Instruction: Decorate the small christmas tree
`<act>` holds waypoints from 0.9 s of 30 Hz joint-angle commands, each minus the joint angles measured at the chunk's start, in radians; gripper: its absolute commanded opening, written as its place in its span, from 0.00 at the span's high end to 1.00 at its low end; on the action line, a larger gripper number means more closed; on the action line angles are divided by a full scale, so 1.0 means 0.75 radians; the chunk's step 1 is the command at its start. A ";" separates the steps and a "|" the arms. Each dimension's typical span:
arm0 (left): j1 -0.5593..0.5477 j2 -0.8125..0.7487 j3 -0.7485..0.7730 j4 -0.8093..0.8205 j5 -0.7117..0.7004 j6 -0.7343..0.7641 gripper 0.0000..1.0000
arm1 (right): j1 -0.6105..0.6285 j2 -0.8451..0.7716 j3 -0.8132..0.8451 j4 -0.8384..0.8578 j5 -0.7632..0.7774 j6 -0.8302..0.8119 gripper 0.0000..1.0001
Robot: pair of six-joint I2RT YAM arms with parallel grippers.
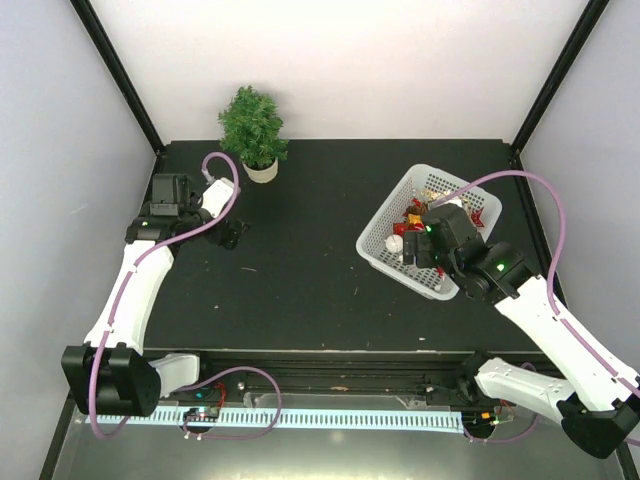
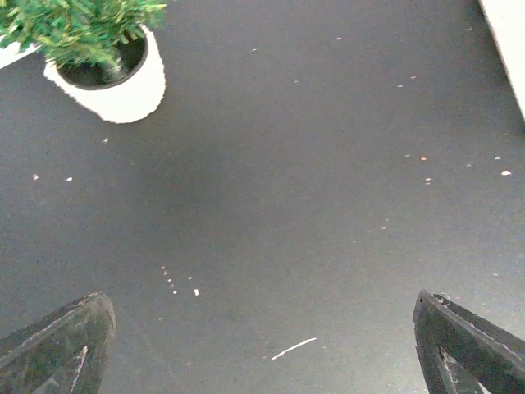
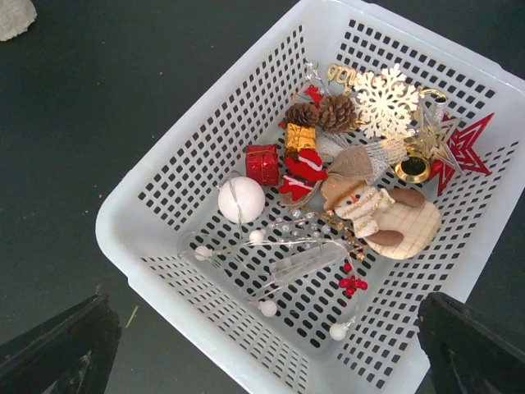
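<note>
The small christmas tree (image 1: 253, 128), bushy and dark green in a round white pot (image 2: 115, 90), stands at the table's back left. My left gripper (image 1: 232, 236) hovers open over bare black table just in front of it, nothing between its fingers (image 2: 57, 345). My right gripper (image 1: 415, 245) hangs open above the white mesh basket (image 3: 176, 193). Inside lie a white ball (image 3: 240, 199), a red gift box (image 3: 262, 164), a pine cone (image 3: 336, 112), a gold snowflake (image 3: 385, 100), a red star (image 3: 467, 152), a snowman figure (image 3: 365, 209) and a string of white beads (image 3: 271, 308).
The basket (image 1: 385, 235) sits at the right of the black table (image 1: 310, 260). White walls and black frame posts close in the back and sides. A small white scrap (image 2: 294, 349) lies on the table under the left gripper.
</note>
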 commanded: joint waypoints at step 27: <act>0.014 0.801 1.001 0.339 0.042 -0.223 0.14 | 0.009 -0.142 -0.290 0.285 -0.167 -0.035 0.04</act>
